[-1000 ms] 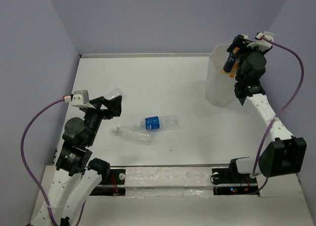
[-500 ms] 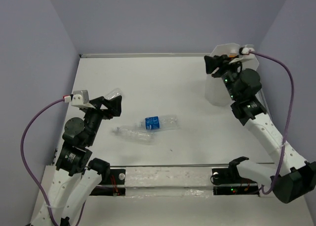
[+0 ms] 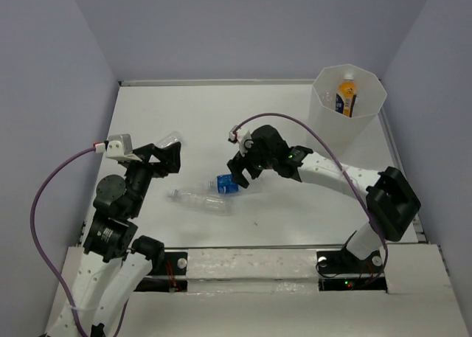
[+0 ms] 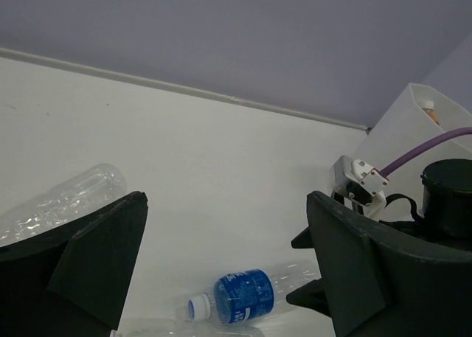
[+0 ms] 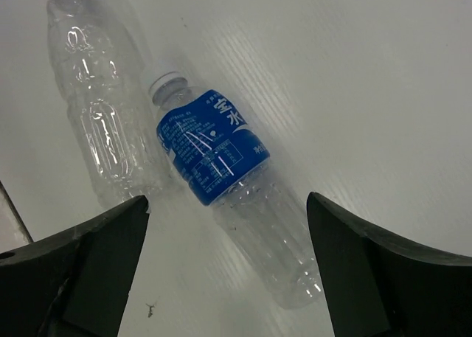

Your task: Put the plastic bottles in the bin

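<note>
1 btl [image 3: 345, 101] in bin [image 3: 324, 130], R pincer [image 3: 240, 178] withdrawn

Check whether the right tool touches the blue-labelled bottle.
Apart. The right wrist view shows the right tool open, with bare table visible between the left finger and the blue-labelled bottle.

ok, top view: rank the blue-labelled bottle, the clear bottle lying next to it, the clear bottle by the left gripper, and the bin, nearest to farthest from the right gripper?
From the right gripper:
1. blue-labelled bottle, right at its fingertips, mid-table.
2. neighbouring clear bottle, just to the left, towards the bases.
3. far clear bottle, by the left gripper.
4. bin, back right corner.
</note>
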Robot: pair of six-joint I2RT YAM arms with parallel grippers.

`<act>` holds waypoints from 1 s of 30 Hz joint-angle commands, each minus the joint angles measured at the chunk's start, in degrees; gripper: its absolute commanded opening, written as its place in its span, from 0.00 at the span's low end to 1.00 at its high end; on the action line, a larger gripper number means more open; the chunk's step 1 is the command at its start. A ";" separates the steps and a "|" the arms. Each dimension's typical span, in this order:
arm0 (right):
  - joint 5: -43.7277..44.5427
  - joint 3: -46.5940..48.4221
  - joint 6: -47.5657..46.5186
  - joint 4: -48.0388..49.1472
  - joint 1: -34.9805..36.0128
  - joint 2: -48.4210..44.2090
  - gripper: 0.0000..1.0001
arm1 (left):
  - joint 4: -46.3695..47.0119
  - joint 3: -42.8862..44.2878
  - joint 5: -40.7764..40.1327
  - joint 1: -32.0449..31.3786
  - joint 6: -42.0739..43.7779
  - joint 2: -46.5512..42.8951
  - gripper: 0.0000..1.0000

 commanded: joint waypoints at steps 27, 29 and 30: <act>10.92 19.77 -15.63 -12.97 1.93 22.24 0.73 | 1.38 0.03 -0.90 0.80 1.42 -0.48 0.99; 10.84 20.20 -15.19 -10.60 0.62 22.42 0.61 | 1.30 0.03 -0.73 0.80 1.33 -0.48 0.99; 11.10 20.21 -15.02 -10.07 0.61 22.24 0.58 | 1.30 0.12 -0.73 0.80 1.33 -0.48 0.99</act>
